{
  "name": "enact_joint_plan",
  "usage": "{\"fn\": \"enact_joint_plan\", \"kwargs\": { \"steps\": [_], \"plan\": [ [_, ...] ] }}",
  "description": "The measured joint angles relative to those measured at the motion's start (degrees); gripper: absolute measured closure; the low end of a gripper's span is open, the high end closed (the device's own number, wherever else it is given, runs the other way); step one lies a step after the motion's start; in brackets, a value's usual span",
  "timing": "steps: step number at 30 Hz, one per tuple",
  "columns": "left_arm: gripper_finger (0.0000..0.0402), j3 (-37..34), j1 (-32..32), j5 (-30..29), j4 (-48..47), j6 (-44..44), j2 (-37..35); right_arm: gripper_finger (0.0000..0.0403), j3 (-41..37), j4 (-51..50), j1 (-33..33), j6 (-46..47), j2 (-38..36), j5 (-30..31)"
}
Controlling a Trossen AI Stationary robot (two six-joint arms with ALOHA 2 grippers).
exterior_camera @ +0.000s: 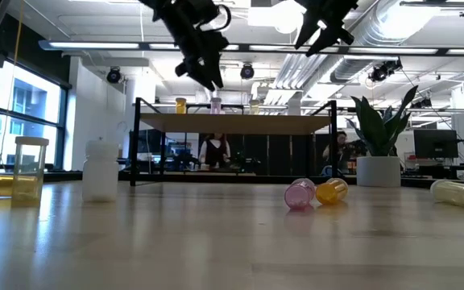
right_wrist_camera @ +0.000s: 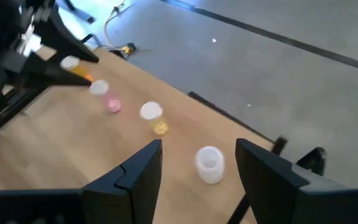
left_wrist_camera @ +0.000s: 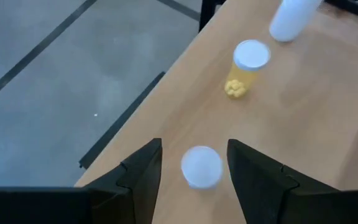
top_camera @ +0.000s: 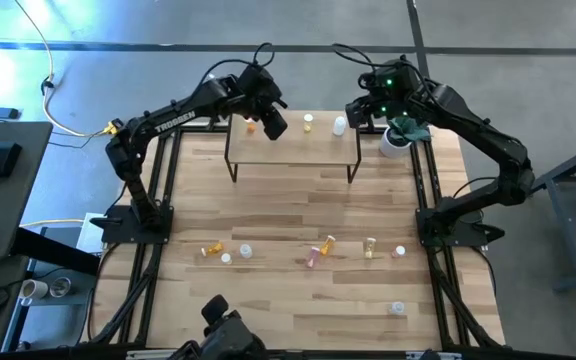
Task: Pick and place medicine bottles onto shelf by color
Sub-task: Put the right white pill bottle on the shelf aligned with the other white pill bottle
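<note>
The light-wood shelf (top_camera: 293,150) stands at the table's far middle. On it, in a row along its far edge, stand an orange bottle (top_camera: 251,127), a pink bottle (right_wrist_camera: 109,101), a yellow bottle (top_camera: 308,123) and a clear white bottle (top_camera: 339,125). My left gripper (top_camera: 273,122) is open above the pink bottle's white cap (left_wrist_camera: 201,167), with a finger on either side and a gap to each. My right gripper (top_camera: 358,110) is open above the shelf's right end, over the clear white bottle (right_wrist_camera: 209,163). Several more bottles lie on the near half of the table.
On the near tabletop lie an orange bottle (top_camera: 211,249), white ones (top_camera: 245,251), a pink one (top_camera: 314,257) next to an orange one (top_camera: 328,243), a yellow one (top_camera: 369,247) and white ones (top_camera: 400,252) (top_camera: 397,309). A potted plant (top_camera: 396,135) stands by the shelf's right end.
</note>
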Motion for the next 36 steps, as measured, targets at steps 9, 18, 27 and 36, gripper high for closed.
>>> {"fn": "enact_joint_plan", "kwargs": {
  "steps": [9,18,27,36],
  "plan": [
    [0.0229,6.27,-2.66,3.35,-13.11,3.07,-1.33,0.0208,0.00,-3.44,5.76,4.73,0.00,-2.24],
    [0.0229,-3.57,-7.92,7.73,-11.66,2.40,-8.94,0.0208,-1.56,-6.49,15.38,11.11,-0.04,-0.92],
    [0.0229,-23.23,-13.92,7.55,0.85,-5.96,-23.52,0.0208,-6.72,-6.40,25.97,22.96,0.00,0.78],
    [0.0229,-33.66,-22.17,6.47,8.94,-10.52,-33.44,0.0208,-12.97,-8.02,37.52,37.15,-0.01,2.09]
  ]
}}
